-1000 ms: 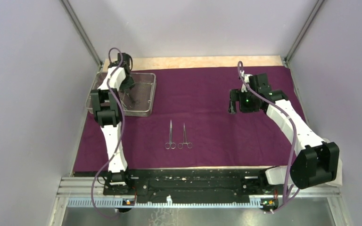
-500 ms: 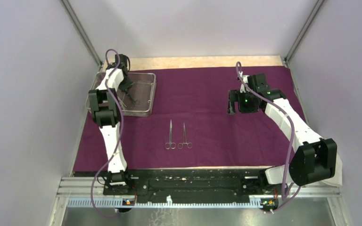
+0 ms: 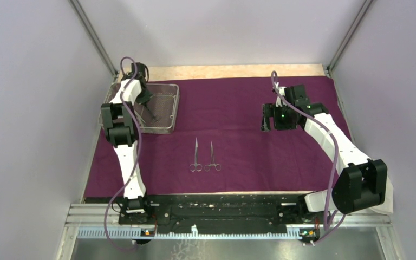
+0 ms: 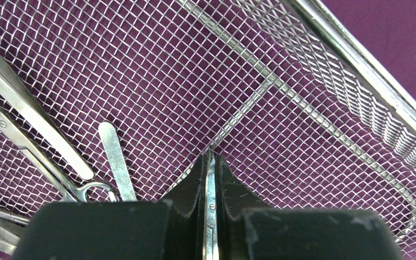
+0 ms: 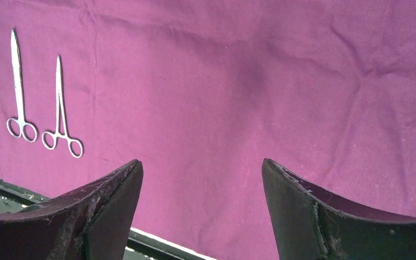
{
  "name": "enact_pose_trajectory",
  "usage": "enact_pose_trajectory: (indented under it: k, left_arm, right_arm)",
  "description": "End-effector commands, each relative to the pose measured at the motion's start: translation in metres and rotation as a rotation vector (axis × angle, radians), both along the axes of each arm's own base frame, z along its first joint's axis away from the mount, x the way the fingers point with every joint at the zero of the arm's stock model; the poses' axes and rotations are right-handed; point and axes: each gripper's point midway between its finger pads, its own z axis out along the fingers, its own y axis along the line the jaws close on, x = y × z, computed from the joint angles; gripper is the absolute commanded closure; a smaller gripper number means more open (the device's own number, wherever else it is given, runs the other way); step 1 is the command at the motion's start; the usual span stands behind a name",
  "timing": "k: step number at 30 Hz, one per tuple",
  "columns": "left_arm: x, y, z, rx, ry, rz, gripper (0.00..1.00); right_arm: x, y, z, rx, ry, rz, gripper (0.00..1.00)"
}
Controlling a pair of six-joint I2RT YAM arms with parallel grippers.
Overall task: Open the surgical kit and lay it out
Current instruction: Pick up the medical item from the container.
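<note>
The dark purple cloth wrap lies spread flat over the table. At its far left stands the silver wire-mesh tray, with my left gripper down inside it. In the left wrist view that gripper is shut on a slim steel scissor-like instrument, its tip against the tray mesh. Tweezers and other instruments lie to its left. Two ring-handled instruments lie side by side mid-cloth. My right gripper hovers open over bare cloth.
A white cloth shows under the right arm's base at the near right. Bare wood runs along the far edge. Enclosure walls close in on both sides. A black rail lines the near edge.
My left gripper has closed on the steel instrument inside the tray. The right arm shifted slightly left early on and has since stayed still, jaws open.
</note>
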Motion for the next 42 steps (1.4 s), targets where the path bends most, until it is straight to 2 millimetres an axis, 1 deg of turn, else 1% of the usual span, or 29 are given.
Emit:
enact_pose_trajectory:
  k: [1,5,9,14,19,22,30,34,37,38,42]
  left_arm:
    - [0.002,-0.007,0.026,-0.038,-0.058,-0.017,0.92]
    - [0.001,-0.008,0.039,-0.042,-0.076,-0.023,0.97]
    - [0.003,-0.009,0.05,-0.039,-0.103,-0.041,1.0]
    - [0.004,-0.01,0.061,-0.046,-0.122,-0.055,1.0]
    - [-0.001,-0.011,0.071,-0.044,-0.127,-0.053,1.0]
    - [-0.003,-0.01,0.081,-0.037,-0.143,-0.053,1.0]
    - [-0.008,-0.011,0.097,-0.029,-0.17,-0.07,1.0]
    - [-0.013,-0.012,0.109,-0.025,-0.185,-0.077,1.0]
    - [-0.016,-0.014,0.124,-0.029,-0.205,-0.087,1.0]
    - [-0.018,-0.016,0.133,-0.034,-0.221,-0.096,1.0]
    - [-0.023,-0.032,0.163,-0.053,-0.267,-0.145,1.0]
  right_arm:
    - [0.008,0.003,0.019,0.029,-0.056,0.001,0.2]
    - [0.008,0.003,0.019,0.031,-0.058,0.001,0.2]
    - [0.008,0.003,0.019,0.03,-0.059,0.002,0.2]
    - [0.006,0.002,0.021,0.033,-0.066,0.002,0.2]
    - [0.006,0.003,0.021,0.042,-0.069,0.001,0.2]
    - [0.005,0.005,0.021,0.05,-0.068,0.005,0.2]
    - [0.0,0.006,0.023,0.062,-0.078,0.004,0.2]
    - [0.0,0.008,0.024,0.072,-0.079,0.005,0.2]
    - [-0.001,0.014,0.027,0.08,-0.085,0.023,0.2]
    - [-0.002,0.017,0.027,0.084,-0.086,0.028,0.2]
    - [-0.007,0.022,0.036,0.092,-0.112,0.036,0.19]
